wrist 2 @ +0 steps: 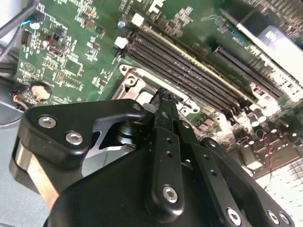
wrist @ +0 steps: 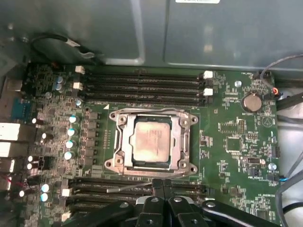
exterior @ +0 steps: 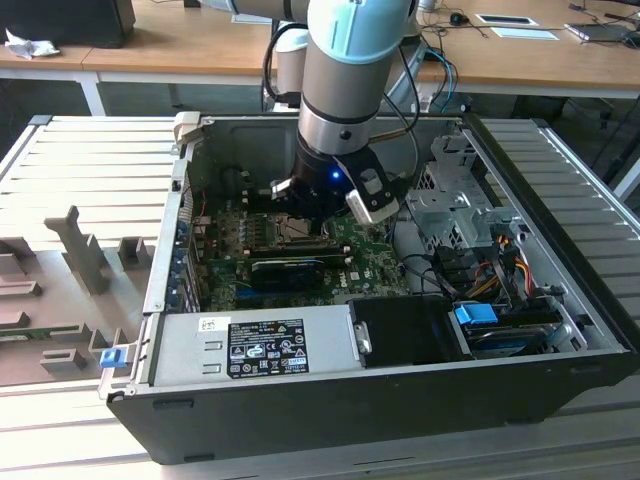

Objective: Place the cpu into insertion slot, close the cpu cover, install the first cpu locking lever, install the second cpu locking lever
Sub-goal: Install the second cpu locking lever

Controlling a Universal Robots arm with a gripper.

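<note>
Plainly low inside the case [exterior: 420, 405], with the gripper [wrist: 163, 185] pinched together, fingertips [wrist 2: 163, 100] meeting on nothing that can be made out, just beside the socket [wrist: 117, 164] and above the thin lever [wrist: 128, 187] lying along that edge. Cannot tell whether touching the lever or merely over it. Chip [wrist: 151, 141] flat in the socket, cover [wrist: 182, 137] folded down around it, dull metal top showing through the cut-out. Likely trouble from here: slipping off so thin and springy a wire, then scraping the board [wrist: 232, 142] or knocking the memory slots [wrist: 118, 195] just past the socket on the gripper's side. Also worth fearing: pressing the lever down askew, so missing its hook and letting it spring back up, or loading the cover unevenly onto the chip and the fine contacts beneath. Little room to recover, with more memory slots [wrist: 142, 87] close on the socket's far side and a coin battery [wrist: 252, 101] a little further off. Beyond the socket, case lying open on a grey ribbed metal table [exterior: 90, 170], arm [exterior: 345, 90] reaching down into it, wooden desks [exterior: 180, 45] behind.
</note>
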